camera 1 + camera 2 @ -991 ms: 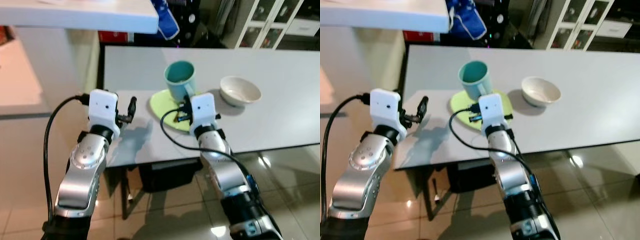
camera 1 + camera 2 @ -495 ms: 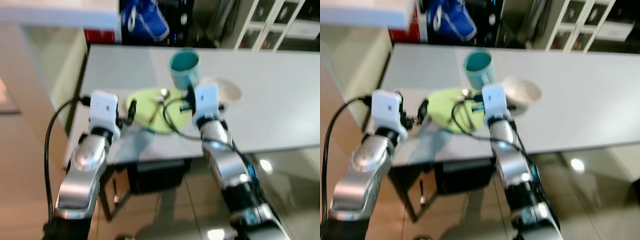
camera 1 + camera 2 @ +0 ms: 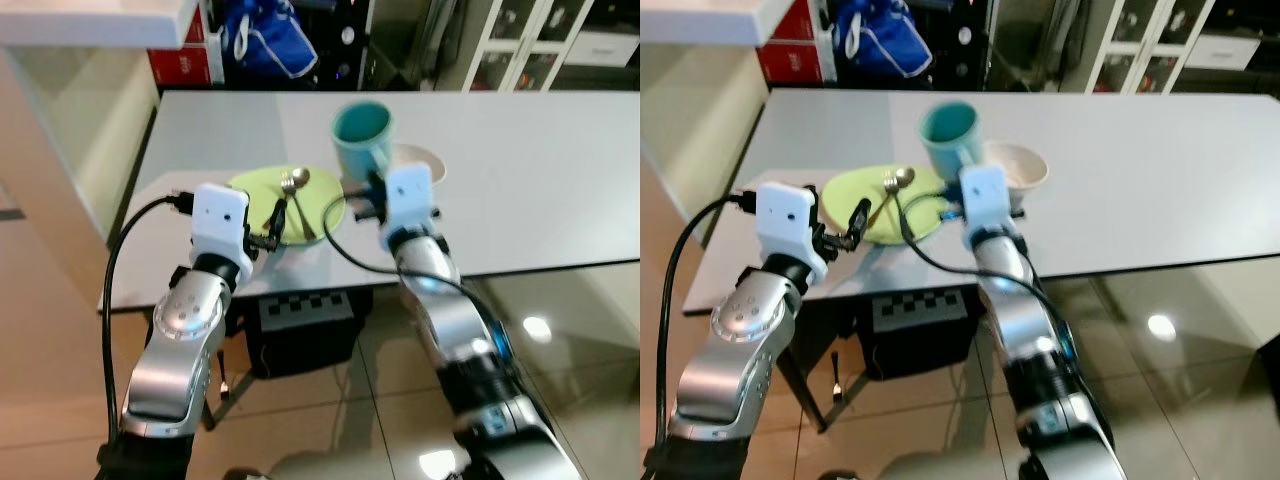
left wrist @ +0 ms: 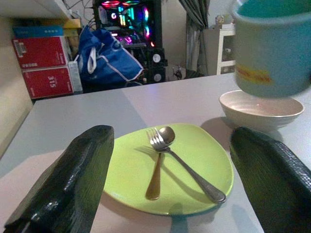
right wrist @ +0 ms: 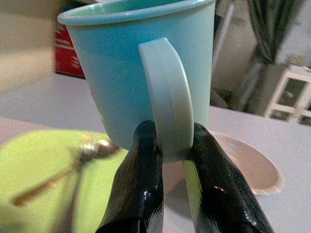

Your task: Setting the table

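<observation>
A: What sort of room is it?

B: A home with a glossy tiled floor (image 3: 330, 400) and a long pale grey table (image 3: 530, 210). Beyond the table's far edge lie a blue bag (image 3: 268, 40) and red boxes (image 4: 41, 65), with a white glass-door cabinet (image 3: 1145, 45) further right.

A: And the table setting?

B: The teal mug (image 3: 362, 137) is held up above the table, over the gap between the green plate (image 3: 318, 205) and the white bowl (image 3: 1015, 163). The right gripper (image 5: 172, 145) pinches the mug's handle (image 5: 167, 97) from both sides, fingers (image 5: 141, 179) pressed tight against it.

A: What is on the plate?

B: A fork (image 4: 187, 165) and a gold-handled spoon (image 4: 158, 165), lying crossed near their heads. The plate sits near the table's front edge, the bowl just beside it on the right.

A: The other arm?

B: The left gripper (image 4: 170, 189) hovers low at the front edge of the table, facing the plate, its fingers (image 4: 73, 179) spread wide and holding nothing. A black cable (image 3: 115, 290) loops from its wrist.
</observation>
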Tool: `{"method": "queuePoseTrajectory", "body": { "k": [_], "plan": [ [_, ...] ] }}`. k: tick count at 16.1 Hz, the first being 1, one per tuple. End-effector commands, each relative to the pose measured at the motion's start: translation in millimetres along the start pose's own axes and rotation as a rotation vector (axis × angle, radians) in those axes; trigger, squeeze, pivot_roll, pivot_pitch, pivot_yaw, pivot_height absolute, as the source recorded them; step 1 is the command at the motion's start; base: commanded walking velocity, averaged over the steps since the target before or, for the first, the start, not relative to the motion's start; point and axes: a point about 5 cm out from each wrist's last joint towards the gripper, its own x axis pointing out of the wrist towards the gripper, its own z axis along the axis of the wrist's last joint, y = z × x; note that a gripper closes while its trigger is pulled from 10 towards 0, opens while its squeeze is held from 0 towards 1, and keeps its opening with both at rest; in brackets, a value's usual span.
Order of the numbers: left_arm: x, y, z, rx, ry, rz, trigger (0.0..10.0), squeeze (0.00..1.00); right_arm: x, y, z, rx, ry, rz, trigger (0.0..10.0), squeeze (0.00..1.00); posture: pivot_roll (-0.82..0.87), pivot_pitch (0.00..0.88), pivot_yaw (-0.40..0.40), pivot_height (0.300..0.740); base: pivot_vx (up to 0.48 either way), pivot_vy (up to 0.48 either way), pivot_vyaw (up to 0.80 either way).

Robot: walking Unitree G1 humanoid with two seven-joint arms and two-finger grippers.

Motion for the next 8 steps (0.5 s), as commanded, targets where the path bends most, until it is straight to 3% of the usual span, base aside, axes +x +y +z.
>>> {"method": "queuePoseTrajectory", "body": {
  "k": [1, 6, 8],
  "plan": [
    [0.6, 0.4, 5.3, 0.007, -0.018, -0.005, 10.0, 0.00, 5.6, 4.3, 2.8, 0.034, 0.000, 0.032, 10.0, 0.00, 0.23, 0.000, -0.047, 0.740, 0.000, 0.000, 0.00],
    [-0.5, 2.5, 6.2, 0.005, -0.022, 0.009, 10.0, 0.00, 12.1, 27.3, 2.0, 0.112, 0.025, 0.163, 10.0, 0.00, 0.25, 0.000, -0.053, 0.740, 0.000, 0.000, 0.00],
    [-0.2, 2.7, 6.4, 0.008, -0.022, 0.013, 10.0, 0.00, 11.2, 40.5, 1.5, 0.140, 0.025, 0.251, 10.0, 0.00, 0.25, 0.000, -0.055, 0.740, 0.367, 0.000, 0.00]
  ]
}}
